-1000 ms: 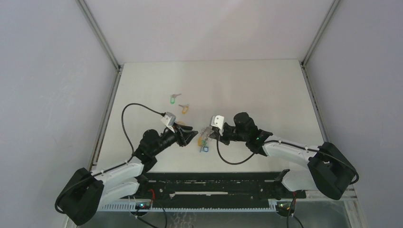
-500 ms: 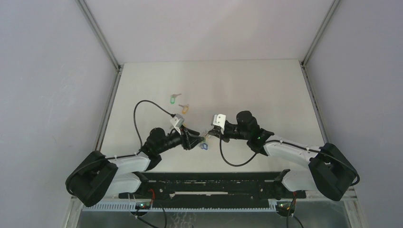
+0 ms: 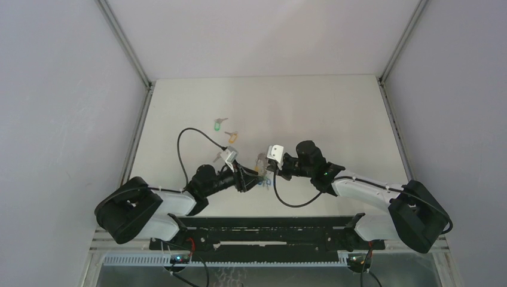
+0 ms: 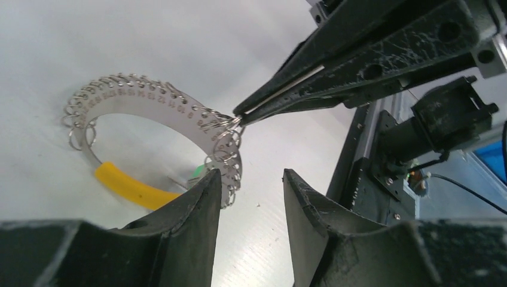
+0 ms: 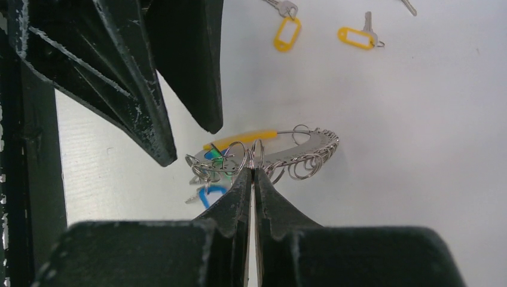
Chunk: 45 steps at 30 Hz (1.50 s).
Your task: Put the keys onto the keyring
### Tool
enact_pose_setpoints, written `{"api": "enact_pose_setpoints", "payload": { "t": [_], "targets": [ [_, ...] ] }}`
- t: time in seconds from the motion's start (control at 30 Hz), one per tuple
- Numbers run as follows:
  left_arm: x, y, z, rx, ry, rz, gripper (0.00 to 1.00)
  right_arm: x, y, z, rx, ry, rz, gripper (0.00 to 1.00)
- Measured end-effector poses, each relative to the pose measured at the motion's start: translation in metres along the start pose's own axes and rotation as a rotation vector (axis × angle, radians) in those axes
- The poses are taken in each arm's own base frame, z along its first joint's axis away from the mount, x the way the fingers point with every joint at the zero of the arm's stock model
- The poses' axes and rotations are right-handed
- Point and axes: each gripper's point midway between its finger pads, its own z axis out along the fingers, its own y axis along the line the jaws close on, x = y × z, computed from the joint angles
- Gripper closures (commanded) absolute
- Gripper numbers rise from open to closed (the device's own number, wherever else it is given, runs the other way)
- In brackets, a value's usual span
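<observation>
- The white worktop (image 3: 311,107) carries the loose keys in its left half, lying flat, far of both grippers and well apart from the keyring.
- The green-tagged key (image 3: 219,126) lies farthest from the arms. An orange-tagged key (image 3: 232,137) lies just near and right of it.
- The right wrist view shows that orange-tagged key (image 5: 357,37) with a second orange-tagged key (image 5: 287,30) beside it, the two not touching.
- The left gripper (image 3: 245,179) reaches in low from the left. Its jaws are released, with a bare gap between the two fingers (image 4: 191,233) and nothing grasped. It points at the keyring, and the finger on the left of its own view overlaps the keyring's near end.
- The keyring (image 4: 149,104) sits between the two grippers, near the worktop's near edge. It is a flat silvery arc lined with small wire loops, with a yellow piece (image 4: 128,185) and a blue tag (image 5: 212,194) at its lower end. Whether it rests on the worktop I cannot tell.
- The right gripper (image 5: 252,173) comes in from the right. Its jaws are clenched tip to tip, grasping one small loop on the keyring's edge.
</observation>
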Motion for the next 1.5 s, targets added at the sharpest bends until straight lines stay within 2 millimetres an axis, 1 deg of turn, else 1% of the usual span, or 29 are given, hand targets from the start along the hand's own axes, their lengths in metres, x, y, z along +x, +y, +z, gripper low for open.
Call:
{"api": "enact_pose_setpoints", "payload": {
  "t": [0.17, 0.23, 0.3, 0.47, 0.6, 0.7, 0.8, 0.9, 1.0, 1.13, 1.23, 1.3, 1.4, 1.5],
  "targets": [
    [-0.003, 0.013, 0.000, -0.081, -0.026, -0.001, 0.50, 0.000, 0.001, 0.000, 0.011, 0.009, 0.000, 1.00],
    [-0.004, 0.015, 0.000, -0.107, -0.031, 0.015, 0.49, -0.001, 0.000, -0.001, 0.023, 0.010, 0.007, 1.00],
    [-0.001, 0.015, 0.000, -0.126, -0.027, 0.038, 0.49, -0.002, -0.001, -0.002, 0.032, 0.008, 0.011, 1.00],
    [0.016, 0.012, 0.002, -0.171, 0.014, 0.118, 0.48, -0.006, -0.002, -0.003, 0.041, -0.001, 0.027, 1.00],
    [0.023, 0.019, 0.003, -0.228, 0.027, 0.184, 0.48, -0.009, -0.001, -0.004, 0.043, -0.009, 0.033, 1.00],
    [0.021, 0.026, 0.007, -0.270, 0.027, 0.237, 0.50, -0.011, -0.001, -0.006, 0.045, -0.016, 0.034, 1.00],
    [0.016, 0.027, 0.014, -0.294, 0.019, 0.285, 0.57, -0.016, -0.002, -0.008, 0.049, -0.028, 0.035, 1.00],
    [0.013, 0.030, 0.019, -0.314, 0.013, 0.317, 0.71, -0.017, -0.001, -0.010, 0.050, -0.031, 0.034, 1.00],
    [0.015, 0.032, 0.020, -0.319, 0.022, 0.340, 0.84, -0.016, -0.001, -0.009, 0.052, -0.024, 0.035, 1.00],
    [0.019, 0.025, 0.023, -0.294, 0.030, 0.375, 0.99, -0.016, -0.001, -0.009, 0.062, -0.018, 0.033, 0.99],
    [0.018, 0.023, 0.023, -0.288, 0.027, 0.392, 1.00, -0.017, 0.002, -0.011, 0.059, -0.013, 0.034, 0.91],
    [0.017, 0.025, 0.023, -0.303, 0.019, 0.405, 1.00, -0.020, 0.008, -0.012, 0.036, -0.012, 0.041, 0.84],
    [0.010, 0.031, 0.022, -0.342, -0.007, 0.419, 1.00, -0.026, 0.029, -0.013, -0.057, -0.014, 0.055, 0.77],
    [0.004, 0.033, 0.022, -0.360, -0.036, 0.428, 1.00, -0.033, 0.047, -0.016, -0.148, -0.012, 0.066, 0.75]
  ]
}}
